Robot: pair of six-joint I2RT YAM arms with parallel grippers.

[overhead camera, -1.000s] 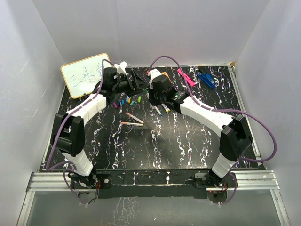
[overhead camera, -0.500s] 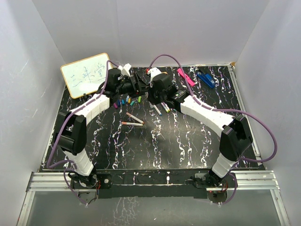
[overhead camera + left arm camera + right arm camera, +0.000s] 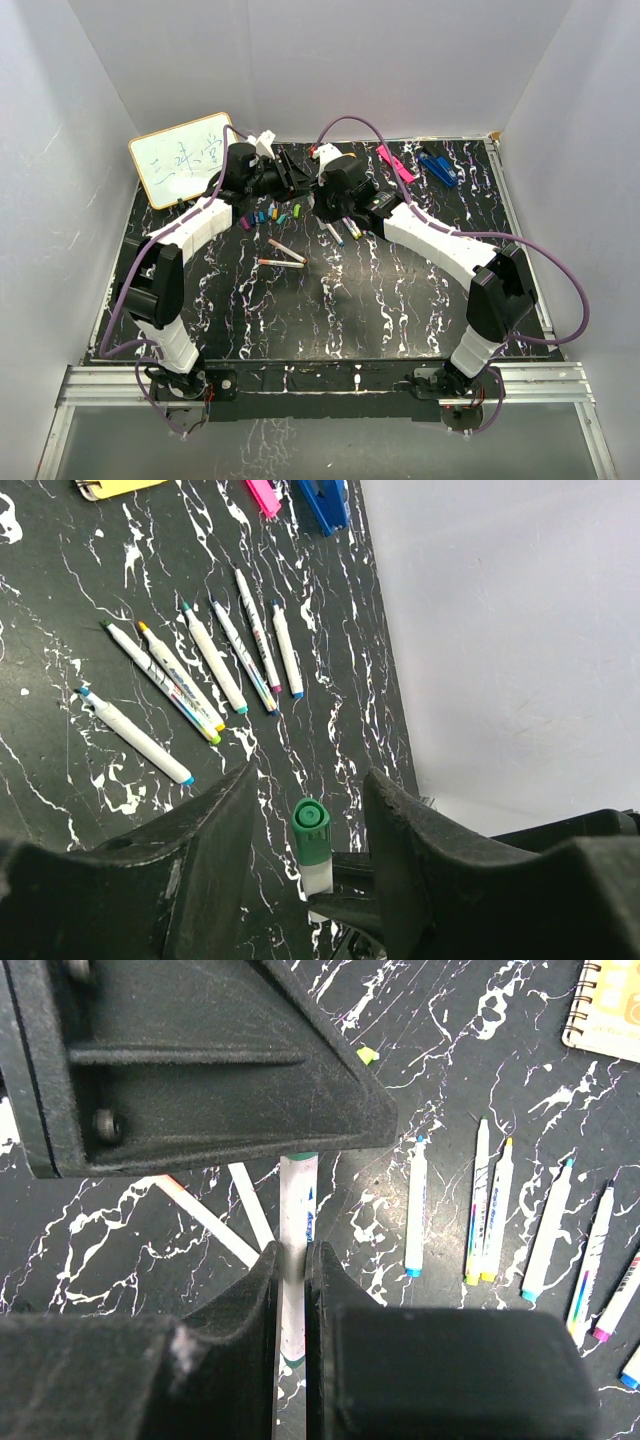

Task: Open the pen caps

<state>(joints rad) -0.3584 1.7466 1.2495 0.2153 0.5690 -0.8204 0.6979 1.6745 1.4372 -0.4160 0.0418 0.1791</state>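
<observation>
Several loose caps (image 3: 272, 214) lie near far edge; right claw (image 3: 293, 1260) clamps pen (image 3: 298, 1200), left claw (image 3: 305, 785) open around its green cap (image 3: 312, 825), still on.

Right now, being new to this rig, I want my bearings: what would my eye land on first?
First, both arms meet over the far middle of the table on one pale pen: the right pincer is clamped on its barrel, and the open left pincer straddles its green cap. Next come the row of pens lying nearby and the small coloured caps left of them.
</observation>
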